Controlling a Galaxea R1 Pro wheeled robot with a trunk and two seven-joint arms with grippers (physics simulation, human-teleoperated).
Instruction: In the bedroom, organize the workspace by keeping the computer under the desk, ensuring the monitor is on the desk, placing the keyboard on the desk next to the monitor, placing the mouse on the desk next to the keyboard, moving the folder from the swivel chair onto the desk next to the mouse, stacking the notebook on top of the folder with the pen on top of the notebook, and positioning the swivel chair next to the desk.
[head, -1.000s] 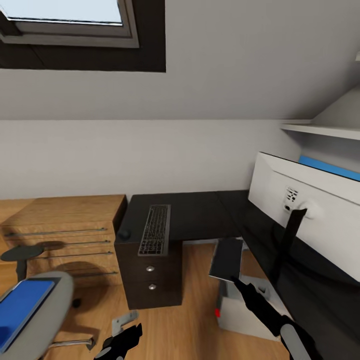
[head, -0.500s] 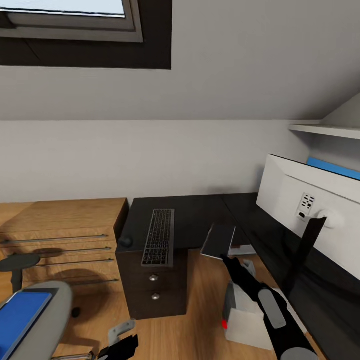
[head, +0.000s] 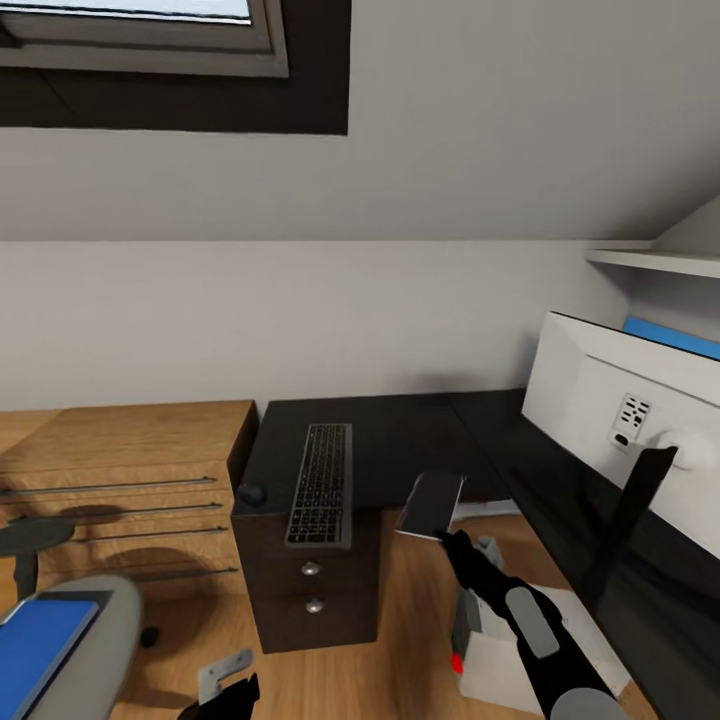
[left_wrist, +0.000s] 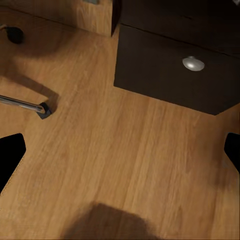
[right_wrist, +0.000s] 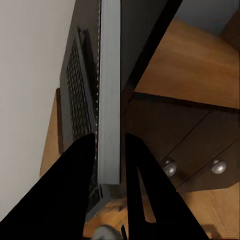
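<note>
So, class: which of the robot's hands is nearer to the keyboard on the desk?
Right. The right hand, gripping the notebook, is raised just right of the keyboard. The left hand hangs low over the floor, well below the desk top.

— where's the notebook (head: 431, 504)?
— dark grey, tilted, held off the floor at the black desk's (head: 400, 440) front edge.
— the keyboard (head: 322, 483)?
— lengthwise over the drawers, mouse (head: 251, 493) beside it; white-backed monitor (head: 625, 425) upright.
</note>
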